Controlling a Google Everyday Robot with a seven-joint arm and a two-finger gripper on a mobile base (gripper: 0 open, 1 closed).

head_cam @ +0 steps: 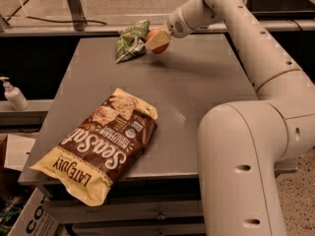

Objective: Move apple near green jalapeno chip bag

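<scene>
The green jalapeno chip bag (130, 41) lies crumpled at the far edge of the grey table (197, 87), left of centre. My gripper (157, 40) is at the end of the white arm reaching in from the right. It is shut on the red-orange apple (156, 39) and holds it just above the table, right beside the bag's right edge. The apple is partly hidden by the pale fingers (159, 42).
A large brown-and-yellow Sea Salt chip bag (101, 144) lies at the table's front left, overhanging the edge. A white pump bottle (14, 95) stands on a ledge to the left. My arm's thick base (241, 166) fills the right foreground.
</scene>
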